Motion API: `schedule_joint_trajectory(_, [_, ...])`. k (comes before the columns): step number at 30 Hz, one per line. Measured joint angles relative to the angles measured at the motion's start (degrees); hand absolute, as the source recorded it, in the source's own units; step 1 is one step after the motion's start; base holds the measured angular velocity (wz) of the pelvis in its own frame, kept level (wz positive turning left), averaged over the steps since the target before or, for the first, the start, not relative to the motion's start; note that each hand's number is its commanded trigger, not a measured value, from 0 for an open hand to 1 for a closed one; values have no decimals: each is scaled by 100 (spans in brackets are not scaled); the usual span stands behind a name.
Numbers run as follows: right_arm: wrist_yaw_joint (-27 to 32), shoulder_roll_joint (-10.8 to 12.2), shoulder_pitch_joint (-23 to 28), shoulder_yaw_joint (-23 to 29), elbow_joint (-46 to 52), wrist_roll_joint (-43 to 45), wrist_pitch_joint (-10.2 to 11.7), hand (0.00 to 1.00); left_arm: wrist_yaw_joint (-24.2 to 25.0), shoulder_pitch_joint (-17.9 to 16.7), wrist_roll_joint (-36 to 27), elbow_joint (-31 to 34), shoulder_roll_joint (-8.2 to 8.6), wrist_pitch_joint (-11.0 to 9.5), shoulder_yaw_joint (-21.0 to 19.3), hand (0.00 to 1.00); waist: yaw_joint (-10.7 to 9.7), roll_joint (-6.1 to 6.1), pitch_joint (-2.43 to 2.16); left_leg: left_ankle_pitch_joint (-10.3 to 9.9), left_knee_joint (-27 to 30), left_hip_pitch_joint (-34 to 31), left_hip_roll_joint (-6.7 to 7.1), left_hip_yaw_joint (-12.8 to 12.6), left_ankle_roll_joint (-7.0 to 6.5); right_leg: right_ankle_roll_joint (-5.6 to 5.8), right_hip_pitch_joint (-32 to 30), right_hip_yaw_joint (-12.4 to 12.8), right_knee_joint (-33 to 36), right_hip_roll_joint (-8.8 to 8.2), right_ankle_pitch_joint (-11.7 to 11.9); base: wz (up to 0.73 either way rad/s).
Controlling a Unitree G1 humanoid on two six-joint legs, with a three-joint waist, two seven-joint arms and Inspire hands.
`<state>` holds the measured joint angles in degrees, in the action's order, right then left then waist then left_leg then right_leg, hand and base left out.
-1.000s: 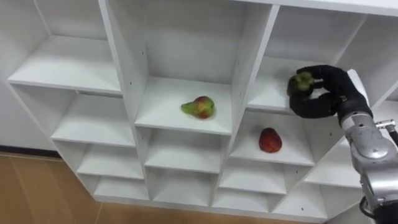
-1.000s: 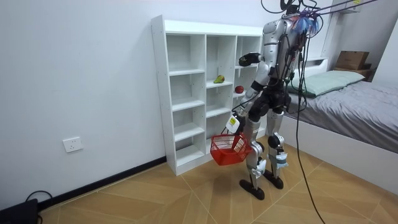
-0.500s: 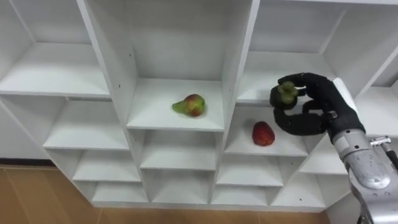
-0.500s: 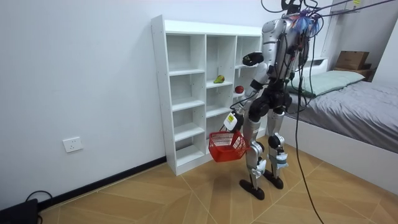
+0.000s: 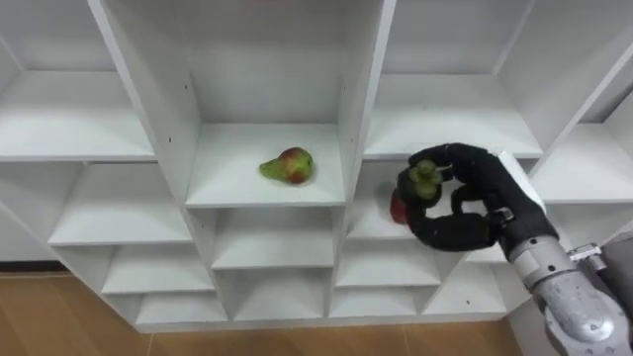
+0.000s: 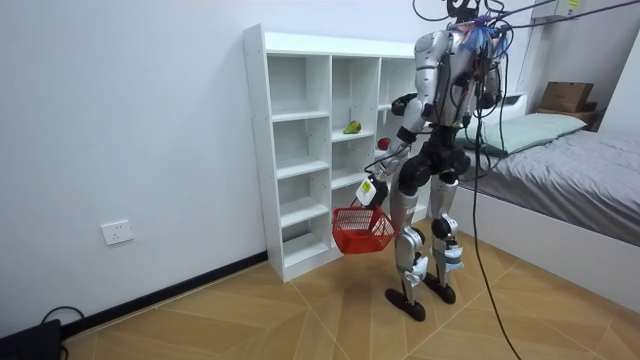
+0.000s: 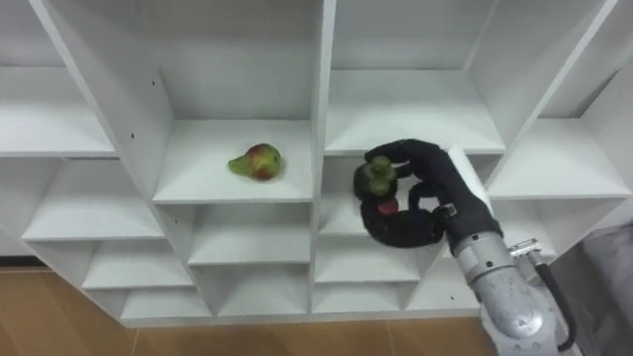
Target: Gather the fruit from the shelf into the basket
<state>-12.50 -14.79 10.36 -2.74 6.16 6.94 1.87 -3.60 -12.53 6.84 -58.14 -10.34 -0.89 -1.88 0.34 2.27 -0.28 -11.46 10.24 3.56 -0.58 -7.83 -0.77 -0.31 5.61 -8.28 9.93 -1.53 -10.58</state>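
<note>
The right hand [image 5: 492,193] has its fingers clamped round a small green fruit [image 5: 424,180] in front of the closet [image 5: 366,89], a red fruit [image 5: 398,209] shelved just behind, a pear [image 5: 287,165] further left, and a red basket [image 6: 362,230] hanging from the left hand [image 6: 371,187]

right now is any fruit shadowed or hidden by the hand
Left eye view: the pear lies in even light, no glare; the right hand, curled round a green fruit, hides most of the red fruit behind it. Room view: the basket hanging from the left hand is plainly lit.
</note>
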Motion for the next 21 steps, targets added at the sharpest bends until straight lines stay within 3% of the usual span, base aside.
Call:
schedule_joint_trajectory(6, [-85,58,-23,-269,-183,-231,5,100,-22,234,-127,4,31,-154,363,100,70,16,-7,4,0,-47,7,-5,-4,7,-76,11,8,-5,9,-1])
schedule_joint_trajectory(14, [-103,144,-85,-784,-429,-212,16,100,119,582,-282,135,65,-203,779,100,171,64,40,12,103,-305,21,74,-16,6,-276,-134,9,-30,12,6])
schedule_joint_trajectory(15, [-86,145,-211,-816,-681,-211,61,100,161,602,-282,132,64,-203,780,100,163,73,62,12,106,-320,23,82,-16,6,-284,-142,9,-32,12,5])
schedule_joint_trajectory(21, [-2,149,-509,-959,-1632,-170,68,100,310,782,-279,189,72,-204,913,100,154,126,59,16,183,-563,28,165,-21,6,-498,-211,77,-46,12,6])
